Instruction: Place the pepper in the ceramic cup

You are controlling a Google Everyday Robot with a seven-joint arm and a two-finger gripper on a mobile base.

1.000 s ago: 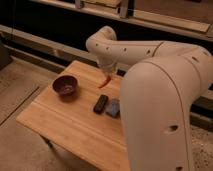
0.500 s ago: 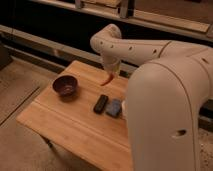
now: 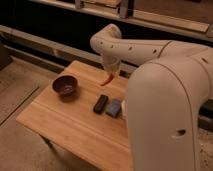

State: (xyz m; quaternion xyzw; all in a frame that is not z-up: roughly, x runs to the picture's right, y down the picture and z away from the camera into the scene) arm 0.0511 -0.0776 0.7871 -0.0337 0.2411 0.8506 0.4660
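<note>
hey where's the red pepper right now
The pepper hangs from the shut gripper above the wooden table's far edge, right of the dark bowl and behind the black block.

No writing, label, brand, number or sign can be read anywhere in the scene. The gripper (image 3: 110, 75) hangs above the far part of the tabletop (image 3: 75, 127), its jaws shut on the pepper (image 3: 107, 80), and it carries no marking either.
</note>
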